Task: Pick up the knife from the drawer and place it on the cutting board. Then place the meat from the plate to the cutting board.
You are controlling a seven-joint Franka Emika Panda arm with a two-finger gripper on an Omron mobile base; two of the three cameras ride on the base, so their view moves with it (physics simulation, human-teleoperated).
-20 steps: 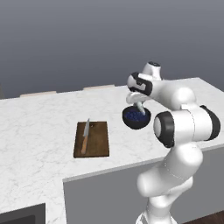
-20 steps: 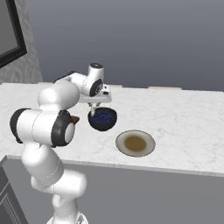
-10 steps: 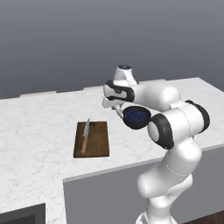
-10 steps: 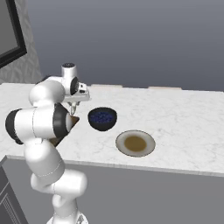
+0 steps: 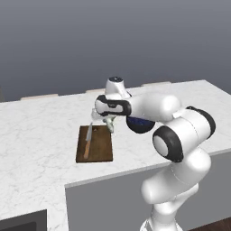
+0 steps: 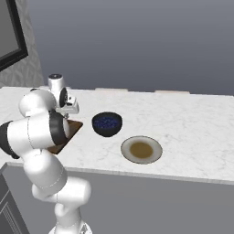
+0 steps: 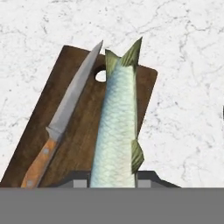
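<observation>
Swinging left from over the dark bowl [image 6: 107, 124], our gripper [image 5: 105, 125] now hangs above the cutting board [image 5: 100, 146], with the whole arm stretched across the counter [image 5: 40, 135]. We grip the meat [image 7: 117, 131] (a silvery, scaled fish) between the fingertips [image 7: 79, 182], which are closed on its body. In the hand view the fish runs lengthwise straight away from the hand, tail fin at the far end near the board's round hole. The knife [image 7: 64, 119] lies flat on the board just left of the fish, blade tip pointing away and slightly toward the tail, wooden handle nearest us. The tan-centred plate [image 6: 141, 149] sits beside the bowl.
</observation>
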